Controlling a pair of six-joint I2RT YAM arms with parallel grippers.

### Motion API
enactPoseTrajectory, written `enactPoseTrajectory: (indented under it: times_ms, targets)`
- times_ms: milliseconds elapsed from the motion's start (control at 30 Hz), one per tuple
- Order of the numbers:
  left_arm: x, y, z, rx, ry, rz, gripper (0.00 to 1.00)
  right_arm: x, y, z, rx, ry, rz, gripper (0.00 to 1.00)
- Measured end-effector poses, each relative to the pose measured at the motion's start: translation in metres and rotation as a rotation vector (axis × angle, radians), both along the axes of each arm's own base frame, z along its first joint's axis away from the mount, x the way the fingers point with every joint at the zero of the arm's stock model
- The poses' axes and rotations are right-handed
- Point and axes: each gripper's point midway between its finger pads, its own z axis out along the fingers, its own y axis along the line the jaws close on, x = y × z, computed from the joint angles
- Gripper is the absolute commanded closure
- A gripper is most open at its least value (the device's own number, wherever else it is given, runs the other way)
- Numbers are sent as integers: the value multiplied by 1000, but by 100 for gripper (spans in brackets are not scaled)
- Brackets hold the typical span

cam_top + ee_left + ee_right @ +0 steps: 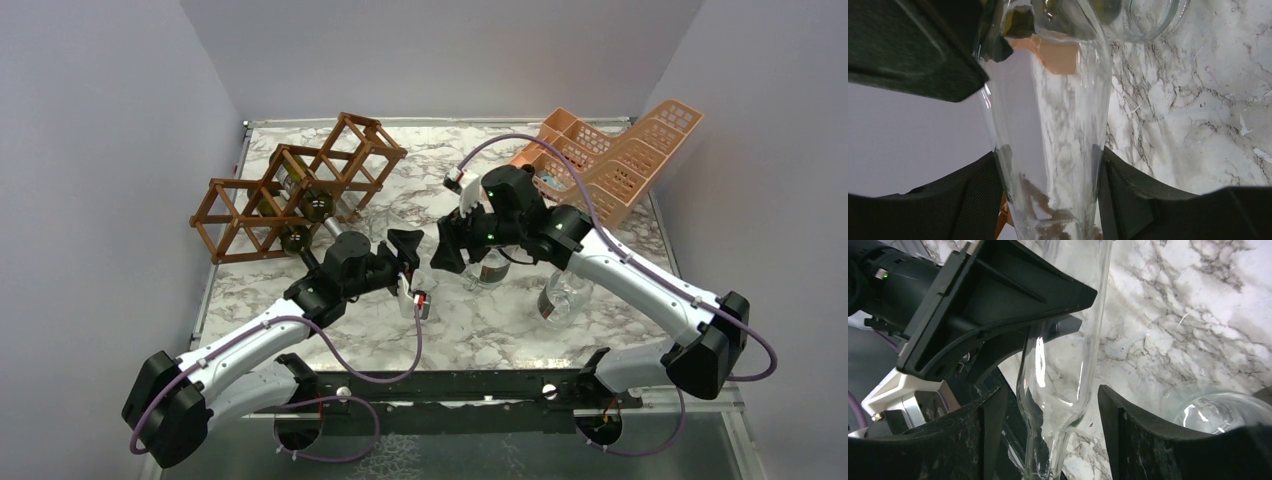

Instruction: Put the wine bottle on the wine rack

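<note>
Seen from above, the two arms meet nose to nose over the middle of the marble table [500, 330], the left hand [410, 255] and the right hand [445, 250] almost touching. The clear glass between them is hard to pick out there. The wrist cameras show what that view hides. In the left wrist view the wine bottle [1063, 100] fills the gap between the left hand's fingers [973, 200], and both pads press on the glass, so this hand holds the bottle tightly. In the right wrist view the same bottle narrows from shoulder to neck between the right hand's fingers [1128, 440]. A strip of daylight shows on either side of the glass, so this hand stands wide around the bottle without gripping it. That camera also catches the left hand's dark wedge clamped higher up the bottle. Only the top view shows the whole wine rack [235, 215], a brown lattice at the far left of the table with dark bottles [318, 207] lying in its cells (the clear bottle is not in it, and stays out over the table's middle). The same view shows a peach basket rack [620, 150] at the far right and a glass vessel [560, 297] beside the right arm.
</note>
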Motion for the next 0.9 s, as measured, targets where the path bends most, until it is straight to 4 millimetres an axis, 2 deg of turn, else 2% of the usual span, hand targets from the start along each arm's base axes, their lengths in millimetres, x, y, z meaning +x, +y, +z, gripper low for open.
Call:
enactPoseTrajectory:
  times_ms: [267, 533, 600, 733, 800, 900]
  targets:
    - [4, 3, -2, 6, -24, 20, 100, -6, 12, -36, -63, 88, 4, 32]
    - [6, 4, 1, -7, -40, 31, 100, -5, 15, -42, -61, 112, -23, 32]
    - [6, 5, 1, -16, -41, 37, 100, -4, 17, -43, -57, 117, -31, 35]
    - [5, 7, 0, -27, -40, 49, 100, -2, 20, -44, -47, 119, -39, 49]
    - [5, 8, -1, -30, -33, 56, 100, -1, 20, -44, -45, 118, -46, 63]
    - [7, 9, 0, -35, -31, 68, 88, 1, 21, -43, -38, 114, -50, 85]
